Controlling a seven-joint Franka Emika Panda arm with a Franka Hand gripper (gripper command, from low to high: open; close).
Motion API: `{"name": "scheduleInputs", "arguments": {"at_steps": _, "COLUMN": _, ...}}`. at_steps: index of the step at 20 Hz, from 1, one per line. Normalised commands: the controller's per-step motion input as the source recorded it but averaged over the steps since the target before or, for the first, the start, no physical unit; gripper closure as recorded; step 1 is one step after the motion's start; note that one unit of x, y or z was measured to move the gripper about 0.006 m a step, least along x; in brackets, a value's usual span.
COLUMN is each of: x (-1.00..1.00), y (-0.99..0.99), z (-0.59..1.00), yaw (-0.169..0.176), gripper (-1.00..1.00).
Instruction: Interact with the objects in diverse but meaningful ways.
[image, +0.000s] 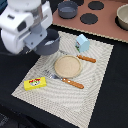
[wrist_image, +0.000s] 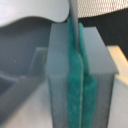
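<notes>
Green pads (wrist_image: 75, 95) pressed together, my gripper (wrist_image: 79, 75) closed on what looks like a thin rim — I judge the grey-blue pot (image: 48, 46), at ten o'clock from the round plate (image: 67, 66). Lift slowly, level.

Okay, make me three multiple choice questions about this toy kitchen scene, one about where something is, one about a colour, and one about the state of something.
1. Where does the round tan plate lie?
A. on the placemat
B. on the stove top
C. in the pot

2. What colour is the flat box near the placemat's corner?
A. green
B. yellow with red print
C. black

3. How does the pale blue carton stand?
A. crushed flat
B. upside down
C. upright

Answers: 1 A, the plate sits mid-placemat between the orange-handled utensils. 2 B, its top is yellow with red marks. 3 C, its peaked top points up.
</notes>
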Motion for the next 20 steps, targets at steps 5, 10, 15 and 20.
{"name": "scheduleInputs", "arguments": {"at_steps": 5, "x": 0.41, "y": 0.71, "z": 0.84, "yaw": 0.015, "gripper": 1.0}}
{"name": "scheduleInputs", "arguments": {"at_steps": 10, "x": 0.67, "y": 0.61, "z": 0.41, "yaw": 0.005, "gripper": 1.0}}
{"name": "scheduleInputs", "arguments": {"at_steps": 15, "x": 0.82, "y": 0.61, "z": 0.13, "yaw": 0.0, "gripper": 1.0}}
{"name": "scheduleInputs", "arguments": {"at_steps": 20, "x": 0.76, "y": 0.74, "z": 0.13, "yaw": 0.0, "gripper": 1.0}}
